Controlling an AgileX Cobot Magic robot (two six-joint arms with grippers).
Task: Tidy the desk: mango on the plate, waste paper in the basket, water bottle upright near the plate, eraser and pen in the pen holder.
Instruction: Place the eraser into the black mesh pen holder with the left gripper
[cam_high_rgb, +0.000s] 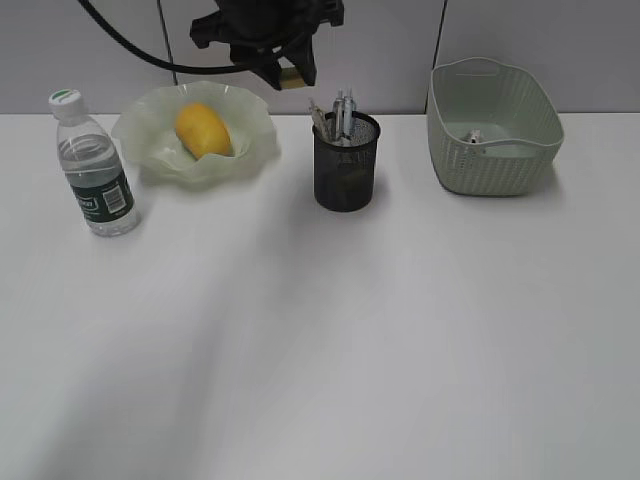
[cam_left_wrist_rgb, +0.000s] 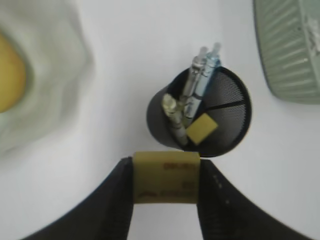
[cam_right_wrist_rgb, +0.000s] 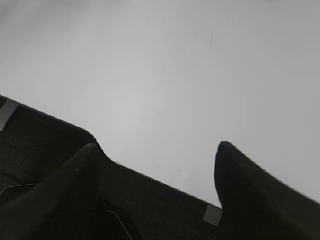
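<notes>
The desk (cam_high_rgb: 320, 350) is smooth, matt white. The pen holder (cam_high_rgb: 346, 165) is black wire mesh, the plate (cam_high_rgb: 150, 140) translucent and glassy. The basket (cam_high_rgb: 500, 160) is woven-textured plastic.

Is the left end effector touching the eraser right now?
Touching. The left wrist view shows the eraser clamped between the two fingers of the left end effector, no gap on either side, above the pen holder.

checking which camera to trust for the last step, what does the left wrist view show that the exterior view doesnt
Only the left wrist view: a yellow block inside the pen holder.
Only the exterior view: the water bottle standing upright left of the plate.
Both: the yellow eraser clamped in the left gripper, the mango on the plate, pens in the holder, the basket.
</notes>
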